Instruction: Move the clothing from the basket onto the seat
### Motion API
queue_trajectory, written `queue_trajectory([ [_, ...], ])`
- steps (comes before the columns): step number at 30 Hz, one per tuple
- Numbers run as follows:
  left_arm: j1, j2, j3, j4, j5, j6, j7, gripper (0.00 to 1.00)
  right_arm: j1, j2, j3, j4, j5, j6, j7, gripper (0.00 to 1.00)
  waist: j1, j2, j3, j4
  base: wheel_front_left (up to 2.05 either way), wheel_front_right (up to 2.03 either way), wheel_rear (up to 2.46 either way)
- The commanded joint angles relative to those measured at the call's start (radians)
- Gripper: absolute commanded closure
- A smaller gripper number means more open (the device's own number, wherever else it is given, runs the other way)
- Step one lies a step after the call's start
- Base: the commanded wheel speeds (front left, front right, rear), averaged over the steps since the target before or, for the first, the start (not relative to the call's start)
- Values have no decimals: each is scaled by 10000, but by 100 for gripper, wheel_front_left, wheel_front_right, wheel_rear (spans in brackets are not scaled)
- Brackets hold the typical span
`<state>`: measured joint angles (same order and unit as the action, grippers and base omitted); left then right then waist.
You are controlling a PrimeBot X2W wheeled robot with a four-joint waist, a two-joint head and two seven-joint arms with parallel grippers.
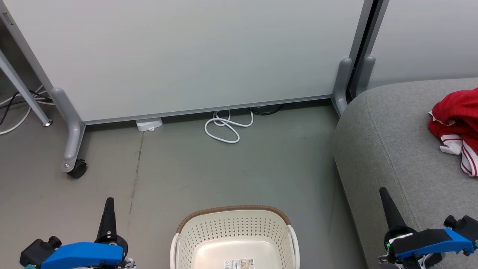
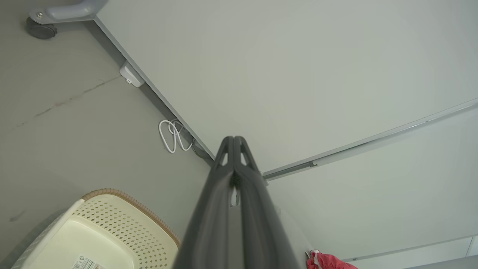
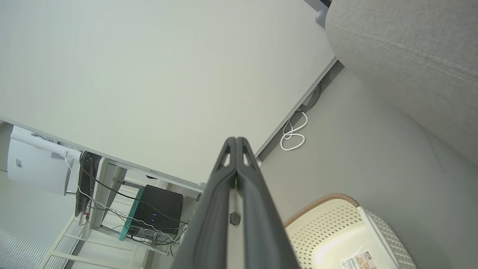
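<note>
1. A cream-white perforated basket [image 1: 233,208] with a brown woven-look rim is sitting on the grey floor [image 1: 224,172] at the bottom middle of the head view. Its pale bottom is showing, with a label sticker [image 1: 239,264] on it.
2. The left tool [image 1: 109,203] is hanging to the left of the basket, apart from it. Its two long dark fingers [image 2: 224,175] are pressing together along their length and gripping nothing.
3. The right tool [image 1: 383,192] is hanging to the right of the basket, over the near edge of the grey seat [image 1: 388,149]. Its fingers [image 3: 224,175] are likewise closing flat against each other and are holding nothing.
4. The grey seat is standing just to the right of the basket, its rounded corner reaching beyond the basket's far rim.
5. The clothing [image 1: 455,119], a crumpled red heap with white trim, is lying on the seat, well to the right of the basket and beyond it. It is sitting past the right tool, well apart from the fingertips, and touching neither tool.
6. A coiled white cable [image 1: 226,129] is lying on the floor beyond the basket, at the foot of a pale partition panel [image 1: 186,56].
</note>
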<state>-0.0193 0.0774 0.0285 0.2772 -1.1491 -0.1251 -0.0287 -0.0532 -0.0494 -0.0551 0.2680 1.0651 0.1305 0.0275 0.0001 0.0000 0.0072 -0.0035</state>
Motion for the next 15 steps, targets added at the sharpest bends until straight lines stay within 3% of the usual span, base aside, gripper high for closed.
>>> queue_trajectory([
  [1, -256, 11, 99, -125, -229, -50, 59, 100, -238, -12, -52, -131, 299, 3, 67, 100, 0, 0, -1, 1, 0, 0, 0],
  [15, -458, -51, 293, -188, -1451, -62, 433, 100, -346, -12, -203, -171, 1713, 4, 292, 100, -1, 0, -10, 9, 0, 0, 0],
])
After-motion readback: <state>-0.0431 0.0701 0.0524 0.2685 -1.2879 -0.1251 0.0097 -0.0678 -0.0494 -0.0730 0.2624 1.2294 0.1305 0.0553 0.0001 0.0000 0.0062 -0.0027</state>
